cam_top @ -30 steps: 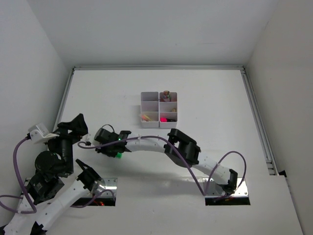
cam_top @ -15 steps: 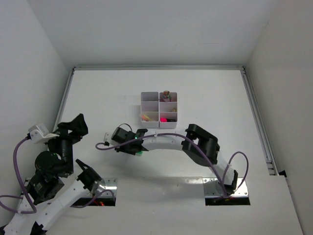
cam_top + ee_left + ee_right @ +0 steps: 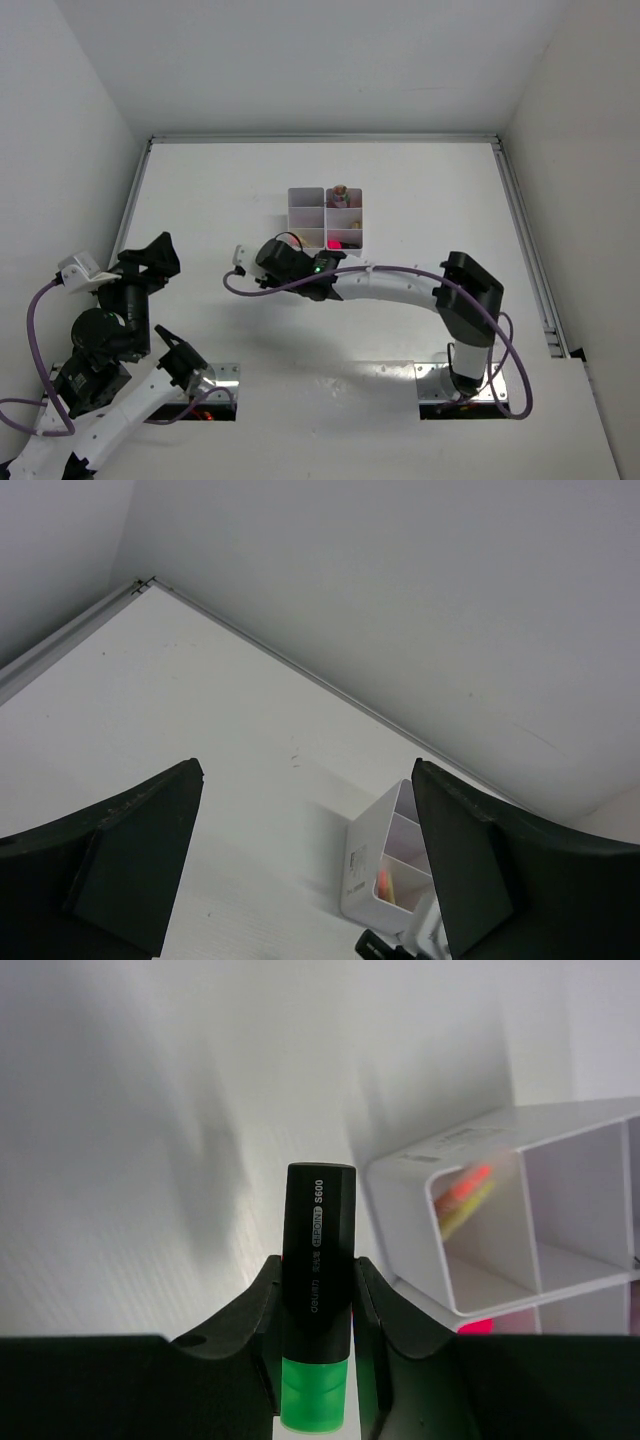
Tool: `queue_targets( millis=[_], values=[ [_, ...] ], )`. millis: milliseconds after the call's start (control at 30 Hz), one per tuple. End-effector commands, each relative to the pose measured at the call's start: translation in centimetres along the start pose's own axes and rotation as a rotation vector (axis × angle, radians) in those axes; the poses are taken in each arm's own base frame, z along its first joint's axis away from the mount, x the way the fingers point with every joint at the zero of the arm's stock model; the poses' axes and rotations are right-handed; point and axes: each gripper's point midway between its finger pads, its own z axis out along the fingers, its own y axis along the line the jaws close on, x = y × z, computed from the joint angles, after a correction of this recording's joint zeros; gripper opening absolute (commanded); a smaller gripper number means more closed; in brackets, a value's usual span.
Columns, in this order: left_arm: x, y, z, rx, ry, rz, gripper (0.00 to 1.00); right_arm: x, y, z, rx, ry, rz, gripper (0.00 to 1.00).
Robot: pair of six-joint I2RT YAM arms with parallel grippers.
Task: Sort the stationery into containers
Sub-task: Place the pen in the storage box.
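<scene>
We find the right hand (image 3: 318,1272) gripping the green highlighter (image 3: 318,1230) lengthwise — the tray (image 3: 400,1210) lies just ahead-right; the left hand (image 3: 305,865), open, is well apart.

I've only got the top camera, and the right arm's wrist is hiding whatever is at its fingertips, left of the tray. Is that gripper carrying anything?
Observer: Yes. The right wrist view shows the right gripper shut on a black highlighter, its green end nearest the camera.
Operator: What's in the tray compartment closest to it?
Observer: In that view the organiser tray lies to the highlighter's right, and its nearest open compartment holds orange and yellow-green sticks.
Operator: And the left gripper?
Observer: The left wrist view shows the left gripper open, with nothing between its fingers.
</scene>
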Motion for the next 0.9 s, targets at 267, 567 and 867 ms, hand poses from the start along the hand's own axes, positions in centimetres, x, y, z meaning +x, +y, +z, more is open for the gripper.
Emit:
queue_targets(
  millis=[267,567,867],
  values=[
    [-0.7,0.0,0.0,-0.001,-0.025,-0.012,0.93,2.6,-9.8,-4.1,0.31,-0.081,-0.157,0.0],
    [-0.5,0.0,0.1,-0.004,-0.019,-0.004,0.93,5.5,-11.7,-4.5,0.195,-0.166,-0.188,0.0],
    [-0.5,0.0,0.1,-0.004,-0.019,-0.004,0.93,5.5,-12.2,-3.6,0.116,-0.276,-0.189,0.0]
  ],
)
